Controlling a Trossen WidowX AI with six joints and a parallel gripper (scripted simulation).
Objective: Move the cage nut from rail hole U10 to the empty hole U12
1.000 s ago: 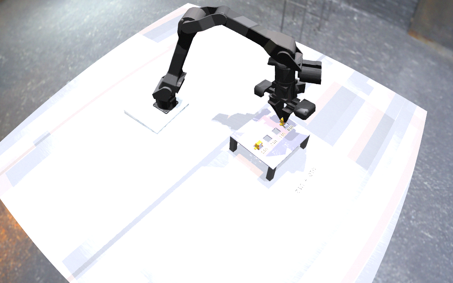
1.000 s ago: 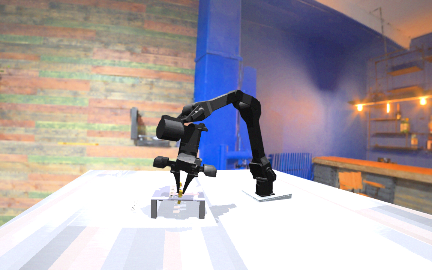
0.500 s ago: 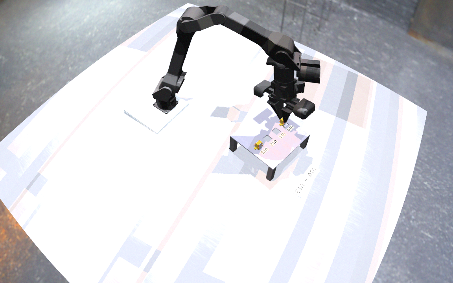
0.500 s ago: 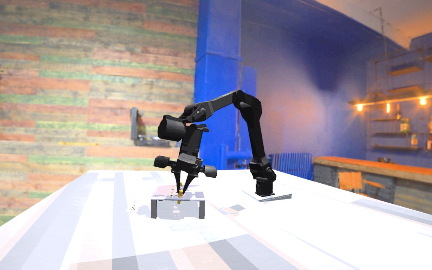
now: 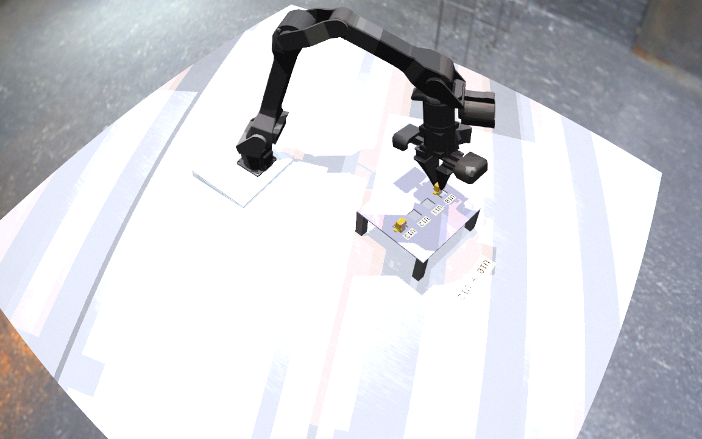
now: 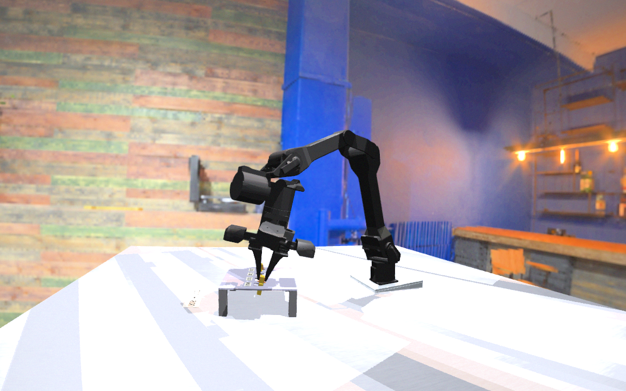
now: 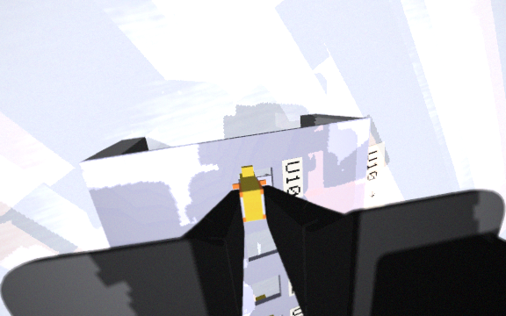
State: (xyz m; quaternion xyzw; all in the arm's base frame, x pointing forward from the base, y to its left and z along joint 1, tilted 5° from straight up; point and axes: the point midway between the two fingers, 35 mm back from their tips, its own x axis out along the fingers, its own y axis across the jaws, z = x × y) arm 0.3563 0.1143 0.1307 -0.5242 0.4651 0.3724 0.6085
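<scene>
My gripper [image 5: 439, 186] [image 6: 262, 278] [image 7: 253, 204] is nearly closed, pinching the yellow, orange-edged cage nut [image 5: 437, 189] [image 6: 261, 280] [image 7: 252, 204] at U10, right of centre in the top view. Blocky nut, long axis roughly upright in exterior view, lower end below the thin, flat rail plate [image 5: 424, 248] [image 6: 281, 283] [image 7: 139, 211]. Two nuts total; other nut [image 5: 400, 224] at U13. Four hole labels, two open square holes, U11 and U12.
</scene>
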